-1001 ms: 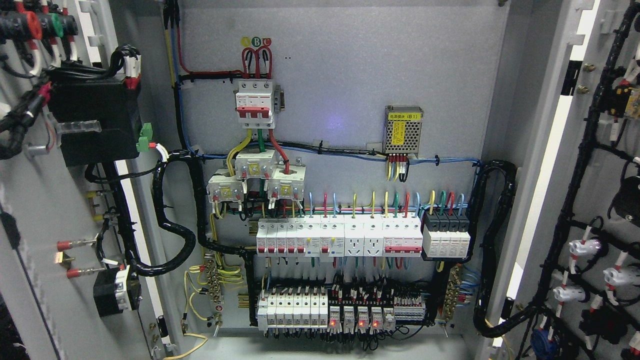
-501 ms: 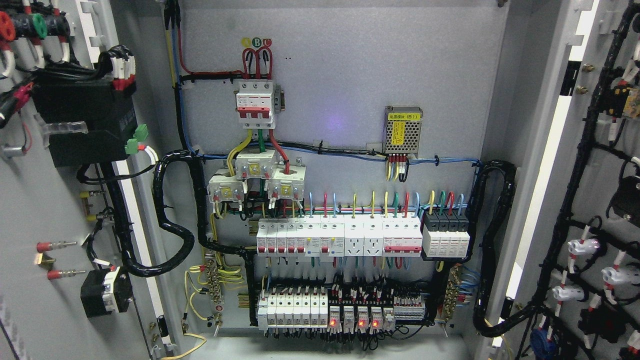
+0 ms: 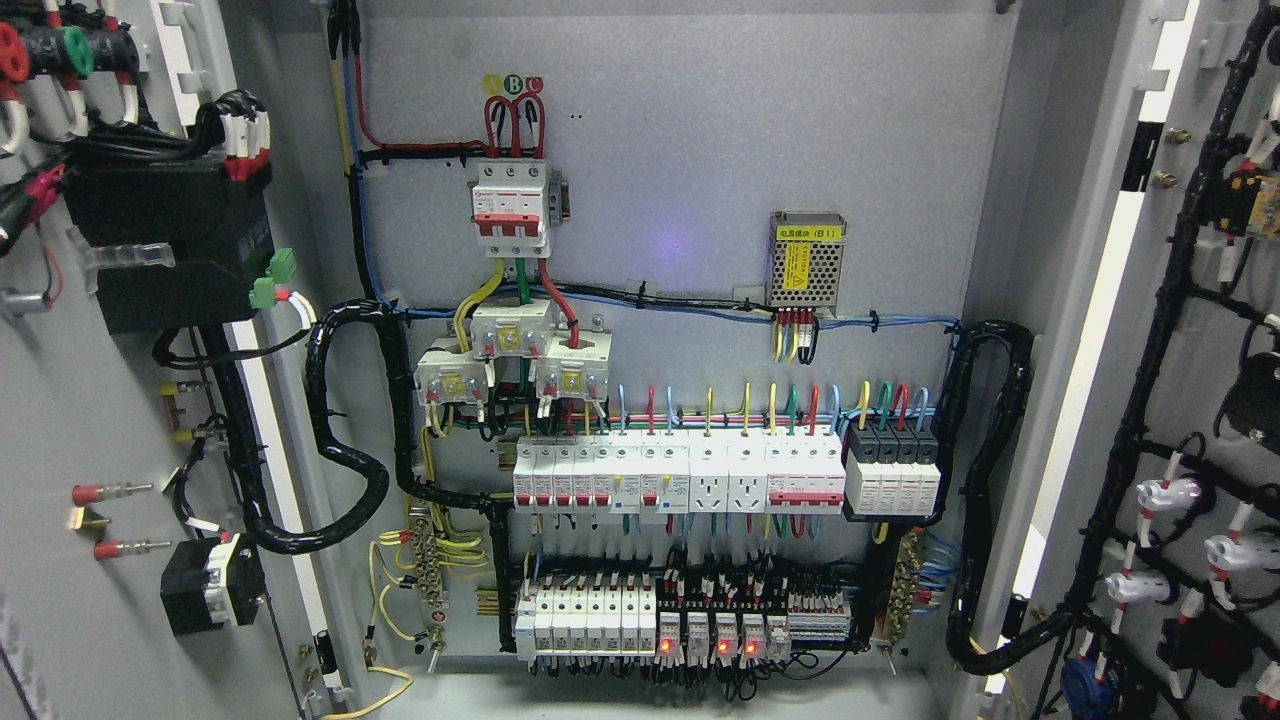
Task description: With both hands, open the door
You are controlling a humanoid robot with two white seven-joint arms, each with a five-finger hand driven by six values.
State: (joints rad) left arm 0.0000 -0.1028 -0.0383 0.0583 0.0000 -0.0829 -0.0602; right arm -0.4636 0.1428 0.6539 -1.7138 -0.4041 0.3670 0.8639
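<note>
1. Neither my left hand nor my right hand shows in the head view, so I cannot tell whether their fingers are spread or curled.
2. The grey metal left door (image 3: 60, 420) of the cabinet stands swung wide at the left edge, its inner face toward me, carrying a black box-shaped module (image 3: 165, 250) and a smaller black block (image 3: 212, 597) lower down.
3. The grey metal right door (image 3: 1215, 400) stands swung wide at the right edge, with a black bundled cable harness (image 3: 1140, 400) running down its inner face.
4. Between the doors lies the grey back panel (image 3: 700, 130) of the cabinet, fully exposed.
5. Near its top sits a white three-pole breaker with red trim (image 3: 511, 208), fed by red looped wires.
6. To the right is a perforated silver power supply box (image 3: 806, 259) with a yellow label; I read "(B1)" on it, the rest being too small.
7. Above the breaker are small round yellow, green and red markers (image 3: 512, 84); the green one reads "B".
8. A row of white breakers and sockets (image 3: 680, 475) crosses the middle, touching a black-topped module block (image 3: 893, 470) at its right end.
9. Along the bottom row (image 3: 680, 620), three red lights glow.
10. Thick black corrugated conduits (image 3: 350, 470) loop from each door into the cabinet.
</note>
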